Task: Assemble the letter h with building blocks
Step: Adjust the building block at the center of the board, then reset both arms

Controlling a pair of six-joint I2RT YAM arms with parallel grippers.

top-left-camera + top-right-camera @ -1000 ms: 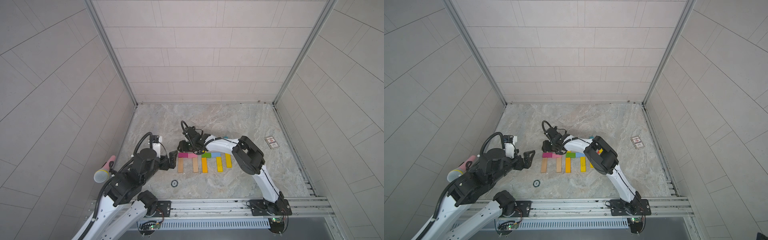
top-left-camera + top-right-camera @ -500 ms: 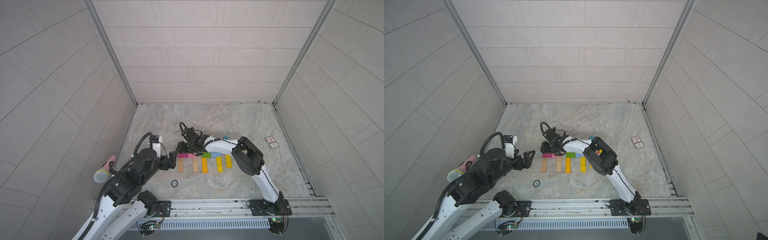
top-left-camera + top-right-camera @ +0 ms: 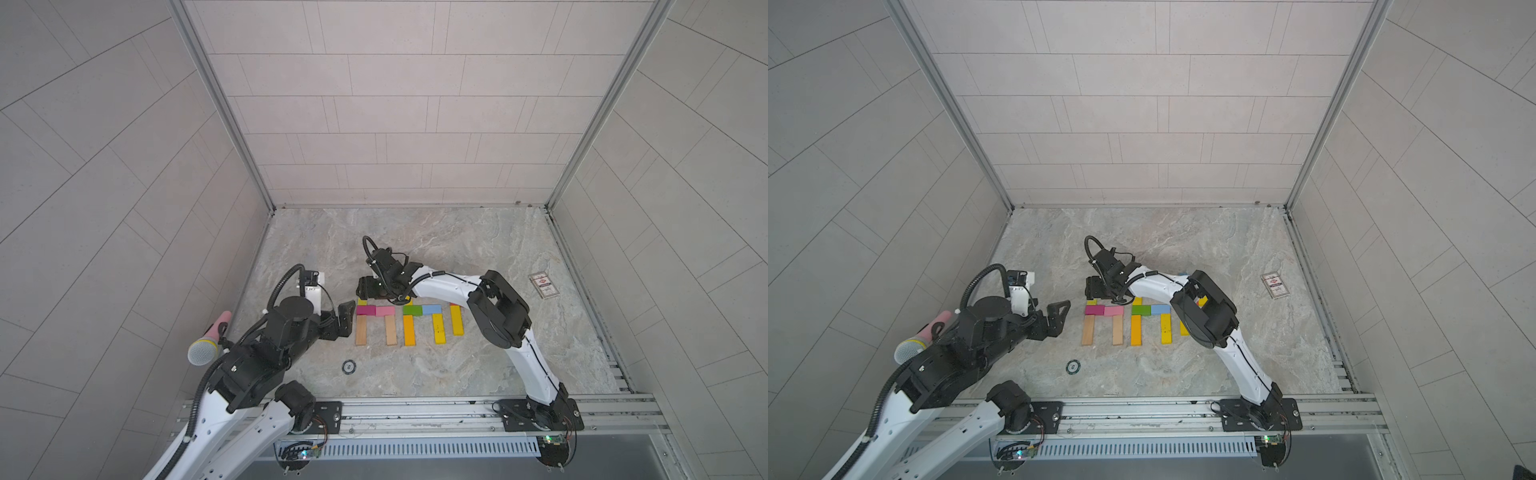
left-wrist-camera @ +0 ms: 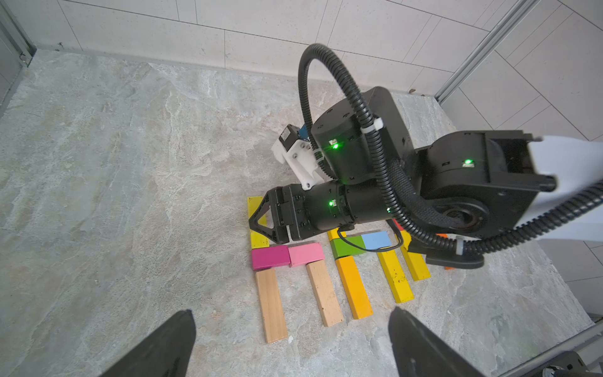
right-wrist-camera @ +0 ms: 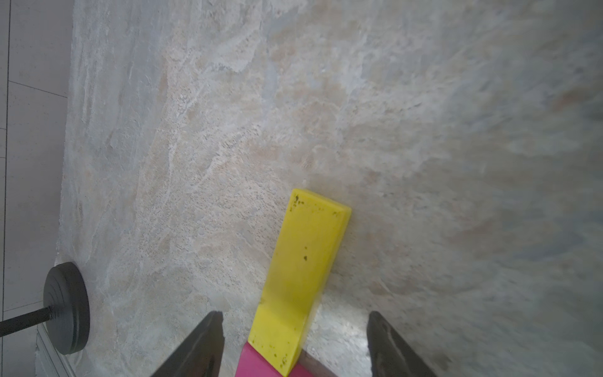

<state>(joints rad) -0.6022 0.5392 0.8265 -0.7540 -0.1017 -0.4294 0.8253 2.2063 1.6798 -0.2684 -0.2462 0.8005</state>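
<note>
Both top views look down from high up; the right wrist view looks from low at the yellow block (image 5: 303, 261), the left one across the blocks and the right arm.

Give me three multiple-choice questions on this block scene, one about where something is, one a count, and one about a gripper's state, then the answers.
1. Where does the yellow bar nearest the right gripper lie?
A. flat, one end at the magenta block
B. against the tiled back wall
C. up on the metal rail

2. How many plain wood bars are in view?
A. one
B. two
C. four

3. How is the right gripper?
A. shut on the yellow bar
B. open, a finger either side of the bar
C. shut on nothing

Answers:
1 A, the right wrist view shows its end meeting the magenta block.
2 B, the left wrist view shows two, one at the magenta block and one at the pink block.
3 B, a gap shows between each finger and the bar.
</note>
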